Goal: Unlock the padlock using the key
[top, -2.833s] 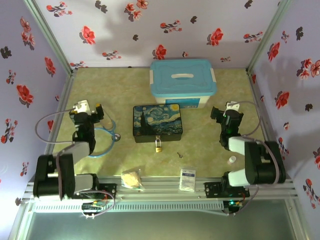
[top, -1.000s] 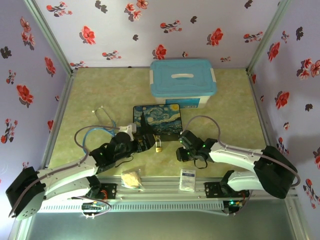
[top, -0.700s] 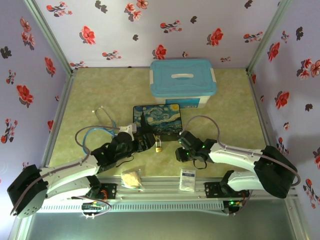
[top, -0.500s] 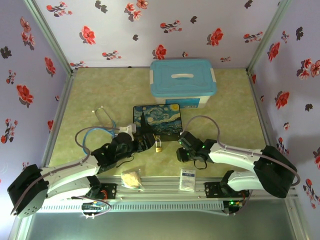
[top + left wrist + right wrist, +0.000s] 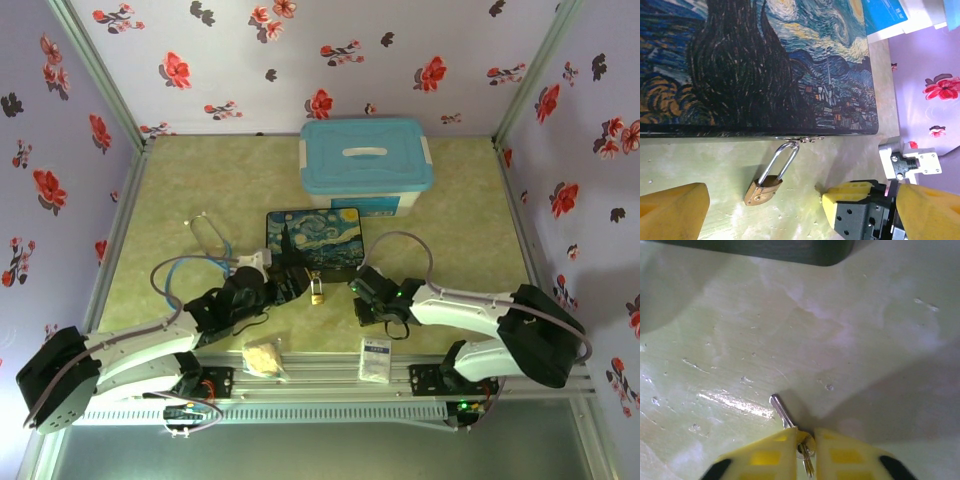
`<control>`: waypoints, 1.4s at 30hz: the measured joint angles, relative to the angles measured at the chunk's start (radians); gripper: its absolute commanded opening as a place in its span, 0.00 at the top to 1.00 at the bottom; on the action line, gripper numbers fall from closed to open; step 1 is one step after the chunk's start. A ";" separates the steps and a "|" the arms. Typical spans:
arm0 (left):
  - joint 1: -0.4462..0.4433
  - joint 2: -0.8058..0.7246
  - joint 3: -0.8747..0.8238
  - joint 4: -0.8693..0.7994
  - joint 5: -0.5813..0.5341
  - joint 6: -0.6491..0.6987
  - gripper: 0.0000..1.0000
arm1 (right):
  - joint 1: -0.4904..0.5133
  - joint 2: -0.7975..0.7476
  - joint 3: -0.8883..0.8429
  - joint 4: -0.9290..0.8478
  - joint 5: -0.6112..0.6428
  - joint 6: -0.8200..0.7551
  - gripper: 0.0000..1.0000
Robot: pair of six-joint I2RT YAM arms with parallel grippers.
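Observation:
The small brass padlock lies on the table, its silver shackle hooked through the hasp at the front edge of the painted box. My left gripper stands open just left of the padlock, one yellow finger on each side, touching nothing. My right gripper is low on the table to the padlock's right, shut on the key. The key's blade sticks out ahead of the fingertips and rests on the table. In the left wrist view the right gripper's yellow finger shows.
A white tub with a blue lid stands behind the painted box. A blue stethoscope lies at the left. A crumpled wrapped item and a white packet sit by the near edge. Flowered walls enclose the table.
Both arms have come in from the sides to the padlock. In the last second the right gripper's jaws closed on the key; the left gripper stayed open.

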 measured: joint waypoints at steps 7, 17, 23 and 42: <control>-0.018 0.023 0.000 0.015 -0.005 -0.007 0.12 | 0.001 -0.002 -0.008 0.057 -0.013 0.009 1.00; -0.180 0.162 -0.041 0.233 -0.147 -0.136 0.17 | 0.009 -0.067 -0.018 0.098 -0.081 0.036 1.00; -0.286 0.286 -0.107 0.440 -0.299 -0.332 0.15 | 0.011 -0.174 -0.018 0.133 -0.080 0.095 1.00; -0.357 0.492 -0.058 0.925 -0.529 -0.622 0.04 | 0.095 -0.264 -0.146 0.565 -0.036 0.272 1.00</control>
